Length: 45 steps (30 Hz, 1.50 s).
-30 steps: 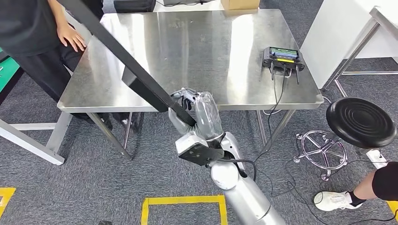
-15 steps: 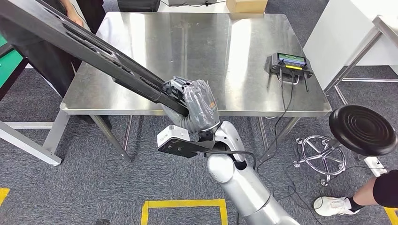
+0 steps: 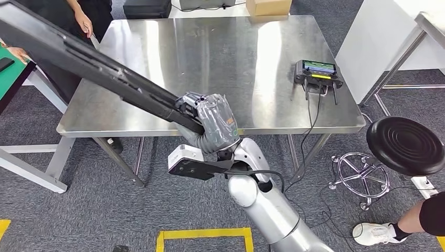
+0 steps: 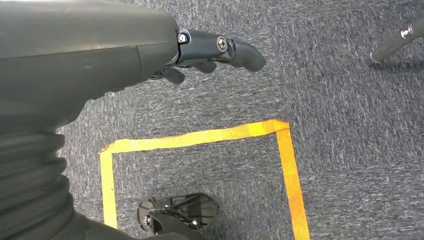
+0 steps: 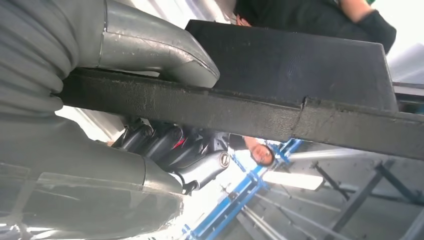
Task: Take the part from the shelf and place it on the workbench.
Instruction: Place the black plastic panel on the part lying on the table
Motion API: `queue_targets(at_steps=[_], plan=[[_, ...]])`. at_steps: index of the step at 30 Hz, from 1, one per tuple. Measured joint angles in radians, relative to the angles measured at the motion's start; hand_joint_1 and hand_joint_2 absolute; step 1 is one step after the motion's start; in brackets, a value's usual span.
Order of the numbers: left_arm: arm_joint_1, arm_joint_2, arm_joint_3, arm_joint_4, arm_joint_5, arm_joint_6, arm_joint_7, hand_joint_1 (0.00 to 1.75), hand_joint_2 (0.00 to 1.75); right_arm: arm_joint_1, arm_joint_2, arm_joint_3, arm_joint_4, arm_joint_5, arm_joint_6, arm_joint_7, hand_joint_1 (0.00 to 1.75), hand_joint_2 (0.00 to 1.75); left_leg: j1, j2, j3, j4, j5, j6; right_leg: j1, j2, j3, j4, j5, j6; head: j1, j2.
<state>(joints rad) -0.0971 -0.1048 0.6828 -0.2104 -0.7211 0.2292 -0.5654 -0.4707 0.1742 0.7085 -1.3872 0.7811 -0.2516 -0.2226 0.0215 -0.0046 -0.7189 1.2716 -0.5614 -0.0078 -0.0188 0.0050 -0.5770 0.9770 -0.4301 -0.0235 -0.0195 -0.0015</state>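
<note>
I have the part [image 3: 94,65], a long dark flat bar, off the shelf and gripped at its near end by my right hand [image 3: 207,118], fingers wrapped around it with the thumb pressed on its face, as the right wrist view confirms. The bar slants up and away to my left, passing above the middle of the left edge of the steel bench [image 3: 210,58]. From the head view I judge it is in the air rather than resting on the top, though I cannot tell whether any part touches the near edge. So the pick is done and the placing is left: I need to bring the bar level over the bench and set it down before letting go.

My left hand [image 4: 210,50] hangs over the carpet, above a yellow tape square [image 4: 200,140]; it holds nothing, and its fingers are open and stretched out.

Things to mind: a handheld controller [image 3: 317,71] with its cable sits near the right edge of the bench, and a cardboard box [image 3: 267,6] at the far edge. A person [image 3: 86,16] stands at the far left corner, close to the raised end of the bar, which is my main worry when swinging it. A black stool [image 3: 404,144] stands to the right, well apart.
</note>
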Motion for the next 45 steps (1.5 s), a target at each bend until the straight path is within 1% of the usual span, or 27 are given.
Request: queue_targets(at_steps=[1, 2, 4, 5, 7, 11, 12, 14, 15, 16, 17, 18, 19, 20, 22, 26, 28, 30, 31, 32, 34, 36, 37, 39, 41, 43, 45], plan=[[0.0, 0.0, 0.0, 0.0, -0.001, 0.0, 0.0, 0.0, 1.75, 0.003, 0.0, 0.002, 0.003, -0.001, 0.006, 0.0, 1.75, 1.75, 0.001, 0.0, -0.017, 0.016, 0.009, -0.001, 0.001, 0.001, 0.004, 0.0, -0.003, -0.001, 0.0, 0.0], [0.0, 0.0, 0.0, 0.0, -0.001, 0.0, 0.0, 0.0, 1.75, 0.005, 0.0, 0.004, 0.005, -0.001, 0.011, 0.0, 1.75, 1.75, 0.002, 0.0, -0.015, -0.008, 0.037, 0.001, 0.002, 0.003, 0.009, 0.0, -0.007, -0.001, 0.0, 0.0], [0.0, 0.001, 0.0, 0.0, -0.003, -0.001, 0.0, 0.0, 1.75, 0.008, 0.001, 0.006, 0.007, -0.002, 0.014, 0.0, 1.75, 1.75, 0.0, 0.0, 0.038, -0.139, 0.12, 0.011, 0.003, 0.007, 0.021, -0.001, -0.016, 0.004, 0.0, 0.0], [0.0, 0.001, 0.0, 0.0, -0.004, -0.001, 0.0, 0.0, 1.75, 0.007, 0.002, 0.007, 0.007, -0.002, 0.015, 0.0, 1.75, 1.75, -0.003, 0.0, 0.067, -0.2, 0.145, 0.018, 0.007, 0.008, 0.025, -0.001, -0.02, 0.007, 0.0, 0.0], [-0.003, 0.001, 0.0, 0.0, -0.008, -0.002, 0.001, 0.0, 1.75, 0.006, 0.003, 0.008, 0.008, -0.002, 0.015, 0.0, 1.75, 1.75, -0.01, 0.001, 0.094, -0.255, 0.154, 0.032, 0.01, 0.008, 0.027, -0.003, -0.025, 0.015, 0.001, 0.0], [-0.006, -0.001, 0.0, 0.0, -0.012, -0.002, 0.003, 0.0, 1.75, 0.006, 0.003, 0.01, 0.009, 0.0, 0.015, 0.001, 1.75, 1.75, -0.011, 0.002, 0.121, -0.286, 0.153, 0.057, 0.015, 0.004, 0.016, 0.019, -0.042, 0.032, 0.003, 0.0], [-0.007, -0.002, 0.0, 0.0, -0.013, -0.002, 0.003, 0.0, 1.75, 0.005, 0.002, 0.01, 0.01, 0.0, 0.015, 0.001, 1.75, 1.75, -0.01, 0.002, 0.131, -0.295, 0.156, 0.063, 0.014, 0.003, -0.007, 0.061, -0.059, 0.032, 0.005, 0.0], [-0.01, -0.003, 0.0, 0.0, -0.013, -0.003, 0.003, 0.0, 1.75, 0.007, -0.003, 0.012, 0.011, 0.002, 0.015, 0.001, 1.75, 1.75, -0.012, 0.001, 0.136, -0.298, 0.154, 0.071, 0.01, 0.002, -0.086, 0.198, -0.104, 0.03, 0.007, 0.0], [-0.011, -0.003, 0.0, 0.0, -0.013, -0.003, 0.004, 0.0, 1.75, 0.01, -0.007, 0.013, 0.012, 0.003, 0.015, 0.002, 1.75, 1.75, -0.013, 0.001, 0.138, -0.298, 0.151, 0.073, 0.008, 0.002, -0.127, 0.26, -0.118, 0.033, 0.008, 0.0], [-0.011, -0.003, 0.0, 0.0, -0.014, -0.003, 0.005, 0.0, 1.75, 0.013, -0.01, 0.013, 0.014, 0.005, 0.015, 0.003, 1.75, 1.75, -0.013, -0.001, 0.14, -0.298, 0.147, 0.073, 0.006, 0.002, -0.154, 0.29, -0.118, 0.04, 0.008, 0.0], [-0.01, -0.004, 0.0, 0.0, -0.014, -0.004, 0.005, 0.0, 1.75, 0.016, -0.012, 0.014, 0.014, 0.007, 0.015, 0.004, 1.75, 1.75, -0.013, -0.002, 0.144, -0.298, 0.143, 0.072, 0.003, 0.002, -0.158, 0.276, -0.1, 0.049, 0.009, 0.0], [-0.01, -0.005, 0.0, 0.0, -0.014, -0.004, 0.006, 0.0, 1.75, 0.017, -0.013, 0.014, 0.015, 0.009, 0.015, 0.005, 1.75, 1.75, -0.013, -0.004, 0.149, -0.297, 0.139, 0.069, 0.001, 0.001, -0.14, 0.222, -0.067, 0.06, 0.009, 0.0], [-0.01, -0.006, 0.0, 0.0, -0.015, -0.004, 0.006, 0.0, 1.75, 0.016, -0.013, 0.015, 0.015, 0.013, 0.015, 0.006, 1.75, 1.75, -0.013, -0.005, 0.153, -0.294, 0.133, 0.064, -0.002, -0.001, -0.108, 0.146, -0.03, 0.068, 0.009, 0.0], [-0.011, -0.006, 0.0, 0.0, -0.016, -0.005, 0.007, 0.0, 1.75, 0.015, -0.013, 0.016, 0.015, 0.018, 0.015, 0.006, 1.75, 1.75, -0.016, -0.006, 0.156, -0.289, 0.125, 0.058, -0.003, -0.003, -0.076, 0.075, 0.001, 0.071, 0.009, 0.0], [-0.011, -0.007, 0.0, 0.0, -0.016, -0.004, 0.008, 0.0, 1.75, 0.013, -0.012, 0.017, 0.015, 0.027, 0.015, 0.01, 1.75, 1.75, -0.019, -0.006, 0.159, -0.281, 0.111, 0.046, -0.002, -0.006, -0.039, 0.003, 0.026, 0.06, 0.009, 0.0], [-0.012, -0.005, 0.0, 0.0, -0.016, -0.004, 0.012, 0.0, 1.75, 0.006, -0.007, 0.017, 0.015, 0.037, 0.017, 0.019, 1.75, 1.75, -0.009, -0.003, 0.152, -0.256, 0.088, 0.022, -0.006, -0.002, -0.025, -0.005, 0.022, 0.027, 0.008, 0.0], [-0.012, -0.005, 0.0, -0.001, -0.016, -0.004, 0.013, 0.0, 1.75, 0.0, -0.001, 0.017, 0.015, 0.04, 0.021, 0.02, 1.75, 1.75, -0.003, -0.001, 0.107, -0.164, 0.045, 0.009, -0.01, -0.001, -0.013, -0.007, 0.017, 0.015, 0.005, 0.0], [-0.011, -0.005, 0.0, -0.001, -0.015, -0.004, 0.014, 0.0, 1.75, -0.003, 0.002, 0.017, 0.018, 0.041, 0.025, 0.021, 1.75, 1.75, 0.002, -0.001, 0.032, -0.034, -0.001, 0.0, -0.007, -0.001, -0.005, -0.007, 0.009, 0.007, 0.004, 0.0], [-0.011, -0.005, 0.0, -0.001, -0.014, -0.004, 0.014, 0.0, 1.75, -0.003, 0.002, 0.018, 0.021, 0.042, 0.028, 0.021, 1.75, 1.75, 0.004, 0.0, 0.003, 0.002, -0.003, -0.003, -0.006, 0.0, -0.001, -0.006, 0.005, 0.005, 0.004, 0.0], [-0.01, -0.005, 0.0, -0.001, -0.013, -0.004, 0.014, 0.0, 1.75, -0.002, 0.002, 0.018, 0.023, 0.042, 0.029, 0.022, 1.75, 1.75, 0.005, 0.0, -0.008, 0.001, 0.016, -0.003, -0.005, 0.001, 0.004, -0.006, 0.001, 0.005, 0.004, 0.0], [-0.01, -0.004, 0.0, -0.001, -0.013, -0.004, 0.014, 0.0, 1.75, -0.003, 0.003, 0.018, 0.025, 0.043, 0.031, 0.022, 1.75, 1.75, 0.007, 0.0, 0.029, -0.11, 0.101, 0.001, -0.004, 0.005, 0.019, -0.006, -0.009, 0.01, 0.004, 0.0], [-0.011, -0.003, 0.0, 0.0, -0.013, -0.005, 0.013, 0.0, 1.75, -0.005, 0.004, 0.018, 0.025, 0.044, 0.031, 0.022, 1.75, 1.75, 0.003, 0.0, 0.083, -0.227, 0.152, 0.011, 0.0, 0.007, 0.028, -0.007, -0.018, 0.017, 0.004, 0.0], [-0.011, -0.002, 0.0, 0.0, -0.013, -0.005, 0.012, 0.0, 1.75, -0.007, 0.004, 0.018, 0.025, 0.046, 0.031, 0.023, 1.75, 1.75, 0.0, 0.0, 0.097, -0.255, 0.156, 0.017, 0.003, 0.007, 0.029, -0.008, -0.021, 0.022, 0.004, 0.0], [-0.012, -0.002, 0.0, -0.001, -0.014, -0.005, 0.01, 0.0, 1.75, -0.008, 0.004, 0.018, 0.026, 0.056, 0.031, 0.027, 1.75, 1.75, -0.008, -0.001, 0.104, -0.264, 0.147, 0.029, 0.006, 0.006, 0.027, -0.011, -0.023, 0.033, 0.004, 0.0], [-0.011, -0.003, 0.0, -0.001, -0.015, -0.005, 0.01, 0.0, 1.75, -0.009, 0.004, 0.018, 0.026, 0.064, 0.031, 0.031, 1.75, 1.75, -0.006, 0.0, 0.115, -0.277, 0.15, 0.043, 0.007, 0.004, 0.019, 0.002, -0.032, 0.042, 0.006, 0.0], [-0.013, -0.004, 0.0, -0.001, -0.017, -0.005, 0.009, 0.0, 1.75, -0.012, 0.002, 0.018, 0.027, 0.068, 0.032, 0.033, 1.75, 1.75, -0.004, 0.0, 0.128, -0.291, 0.151, 0.058, 0.007, 0.002, -0.029, 0.091, -0.069, 0.04, 0.008, 0.0], [-0.014, -0.005, 0.0, -0.001, -0.017, -0.005, 0.009, 0.0, 1.75, -0.013, -0.003, 0.018, 0.03, 0.077, 0.034, 0.036, 1.75, 1.75, -0.009, 0.0, 0.132, -0.292, 0.146, 0.068, 0.006, 0.001, -0.113, 0.238, -0.117, 0.035, 0.009, 0.0]])
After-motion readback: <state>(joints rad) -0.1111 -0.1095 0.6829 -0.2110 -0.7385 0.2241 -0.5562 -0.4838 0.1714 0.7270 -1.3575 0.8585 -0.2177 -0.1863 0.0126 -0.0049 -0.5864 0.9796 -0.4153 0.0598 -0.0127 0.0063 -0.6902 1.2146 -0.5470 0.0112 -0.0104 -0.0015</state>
